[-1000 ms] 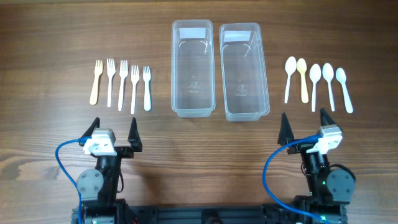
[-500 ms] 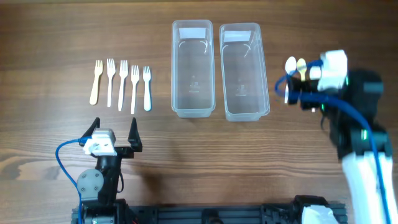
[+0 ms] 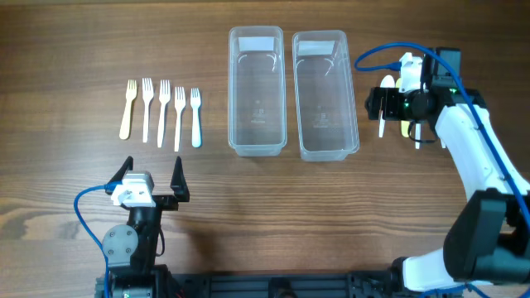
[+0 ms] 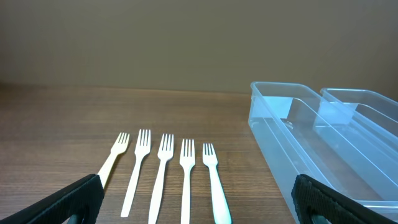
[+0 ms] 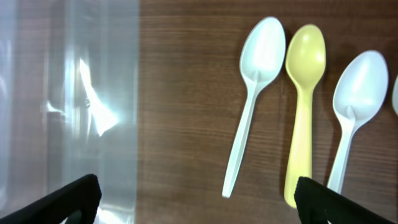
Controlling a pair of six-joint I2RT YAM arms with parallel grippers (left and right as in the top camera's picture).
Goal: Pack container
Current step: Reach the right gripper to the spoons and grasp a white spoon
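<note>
Overhead: right gripper (image 3: 397,106) hangs over the spoons (image 3: 383,126), just right of the nearer container (image 3: 327,154); left gripper (image 3: 153,178) is well away, below the forks (image 3: 161,112).
Left wrist: jaws spread, empty.
Right wrist: jaws spread, empty; white spoon (image 5: 254,99) between them, handle lengthwise, container to its left.

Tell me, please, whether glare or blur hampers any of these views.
Right wrist view: a bright glare streak on the right container wall, while the spoons are sharp. Left wrist view: the forks are crisp, with pale reflections on the left container. Overhead view: even light, soft shadows, no blur visible.
</note>
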